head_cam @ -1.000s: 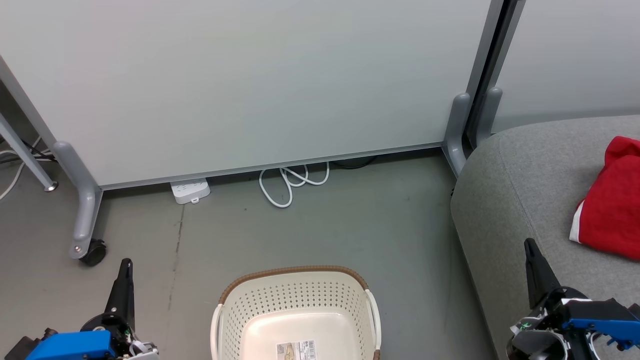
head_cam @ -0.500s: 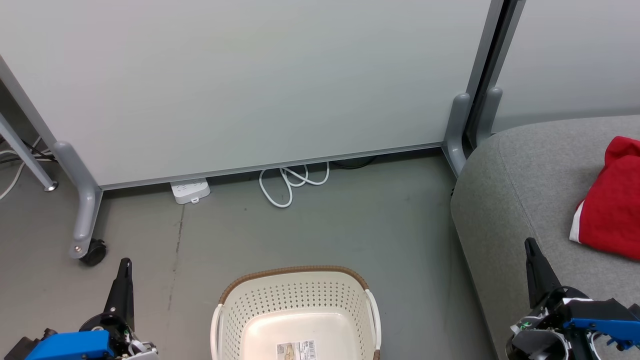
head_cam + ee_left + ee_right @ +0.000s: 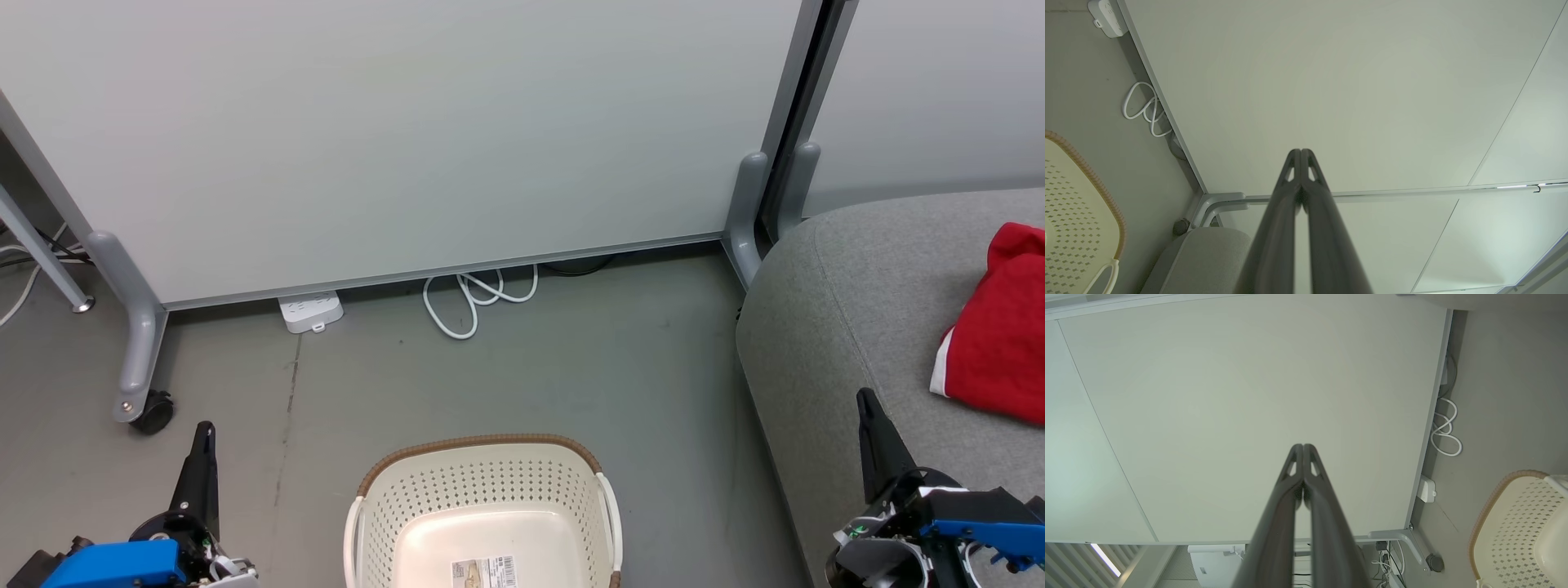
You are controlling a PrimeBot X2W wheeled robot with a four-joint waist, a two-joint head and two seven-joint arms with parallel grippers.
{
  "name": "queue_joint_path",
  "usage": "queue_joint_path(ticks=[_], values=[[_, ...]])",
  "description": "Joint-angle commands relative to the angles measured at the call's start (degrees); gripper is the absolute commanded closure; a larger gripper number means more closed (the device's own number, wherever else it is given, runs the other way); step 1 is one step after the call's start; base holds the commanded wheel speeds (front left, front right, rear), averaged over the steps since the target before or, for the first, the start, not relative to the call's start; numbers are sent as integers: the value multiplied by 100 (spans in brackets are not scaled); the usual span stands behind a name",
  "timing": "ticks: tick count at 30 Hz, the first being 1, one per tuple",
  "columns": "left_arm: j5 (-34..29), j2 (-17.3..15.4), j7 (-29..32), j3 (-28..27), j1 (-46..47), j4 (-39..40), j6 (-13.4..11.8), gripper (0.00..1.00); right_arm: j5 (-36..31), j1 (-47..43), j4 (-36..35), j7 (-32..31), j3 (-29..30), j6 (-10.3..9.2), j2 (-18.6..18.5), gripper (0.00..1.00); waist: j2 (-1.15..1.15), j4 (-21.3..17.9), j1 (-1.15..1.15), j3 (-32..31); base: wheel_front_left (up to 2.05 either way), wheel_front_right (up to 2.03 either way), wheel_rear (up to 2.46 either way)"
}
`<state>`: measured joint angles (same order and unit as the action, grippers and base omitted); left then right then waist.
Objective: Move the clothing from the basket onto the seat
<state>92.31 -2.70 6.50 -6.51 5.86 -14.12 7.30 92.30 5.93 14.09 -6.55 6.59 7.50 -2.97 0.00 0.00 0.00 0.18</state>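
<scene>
Red clothing [image 3: 1000,327] with white trim lies on the grey seat [image 3: 849,327] at the right edge of the head view. The cream basket [image 3: 482,506] with a brown rim stands on the floor at bottom centre; its inside holds no fabric, just a label [image 3: 484,572]. My left gripper [image 3: 204,433] rests at the lower left, left of the basket, fingers pressed together and holding nothing. My right gripper [image 3: 865,402] sits at the lower right over the seat's front edge, also shut and holding nothing. The wrist views show each pair of fingertips [image 3: 1300,153] [image 3: 1303,448] touching, with the basket rim [image 3: 1094,179] [image 3: 1494,494] at the side.
A pale partition panel [image 3: 408,139] on grey castor legs [image 3: 135,343] stands behind the basket. A white power strip [image 3: 310,312] and a looped white cable [image 3: 473,298] lie at its foot. Bare grey floor [image 3: 571,367] separates basket, partition and seat.
</scene>
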Motion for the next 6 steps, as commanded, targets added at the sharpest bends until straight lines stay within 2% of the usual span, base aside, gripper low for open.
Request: queue_joint_path(ticks=[1,6], values=[[18,-34,29,-17,69,14,37,100,18,54,-18,-19,7,-2,21,100,0,0,0,0,0,0,0],[18,-34,29,-17,69,15,37,100,19,54,-18,-19,6,-2,20,100,0,0,0,0,0,0,0]])
